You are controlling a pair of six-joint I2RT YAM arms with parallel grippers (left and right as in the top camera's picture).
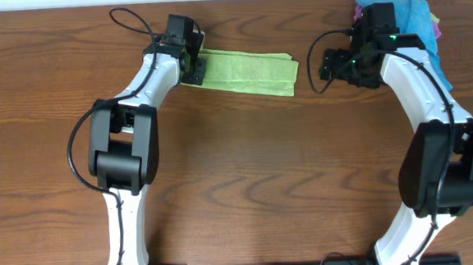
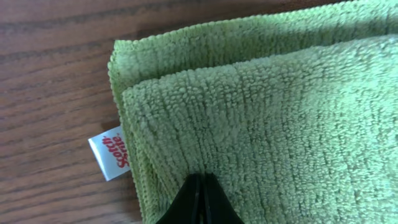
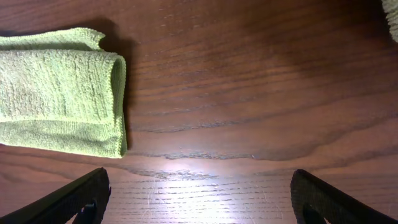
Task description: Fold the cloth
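The lime-green cloth (image 1: 241, 70) lies folded into a long narrow strip at the back middle of the table. My left gripper (image 1: 193, 67) is at the strip's left end. In the left wrist view the left gripper (image 2: 200, 180) is shut, its black tips together and resting on top of the cloth (image 2: 261, 112), beside the white tag (image 2: 112, 152). Layered edges show at that end. My right gripper (image 1: 325, 64) hangs just right of the strip's right end. In the right wrist view the right gripper (image 3: 199, 199) is wide open over bare wood, and the cloth's folded end (image 3: 59, 87) lies ahead to the left.
A pile of bright blue and purple cloths (image 1: 414, 15) sits at the back right corner, behind the right arm. A bit of another cloth (image 3: 393, 15) shows at the right wrist view's top right. The table is dark brown wood (image 1: 247, 173).
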